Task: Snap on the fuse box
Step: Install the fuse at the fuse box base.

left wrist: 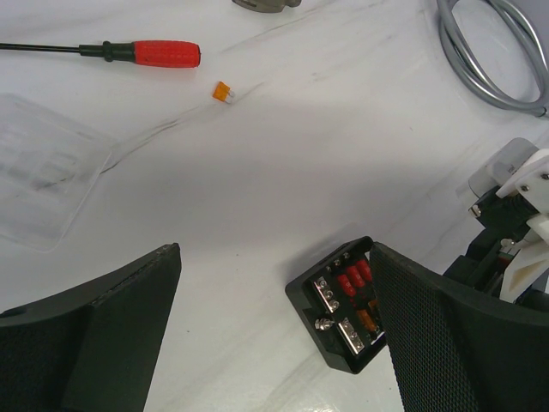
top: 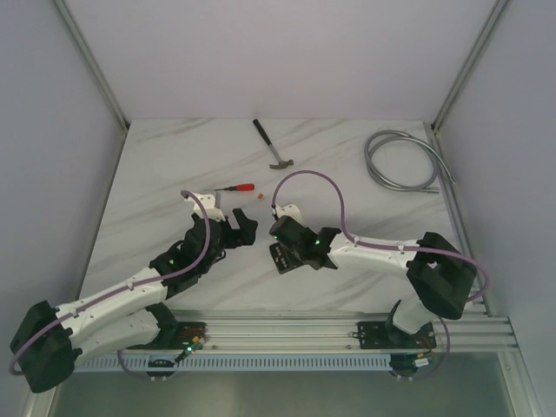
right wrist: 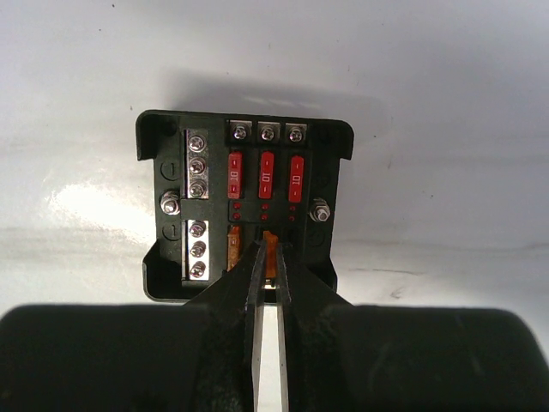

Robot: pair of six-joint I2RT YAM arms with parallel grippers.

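Near the far right corner of the table (top: 174, 156) lies a coiled grey hose (top: 401, 162), and a hammer (top: 272, 145) rests by the middle of the far edge. The left gripper (top: 243, 228) is spread fully and holds nothing. To its left lies a clear cover (left wrist: 39, 167), flat and apart from everything.

The fuse box (right wrist: 244, 206) sits about the middle of the table, toward the near edge, open side up. The right gripper (right wrist: 270, 257) is pressed almost together on an orange fuse (right wrist: 271, 243) in the box; a real pinch cannot be confirmed. A screwdriver (left wrist: 150, 53) and a loose fuse (left wrist: 223, 91) lie farther back.

The step seems to be seating fuses. Next, the cover probably must be lifted, aligned squarely over the box and pressed evenly.
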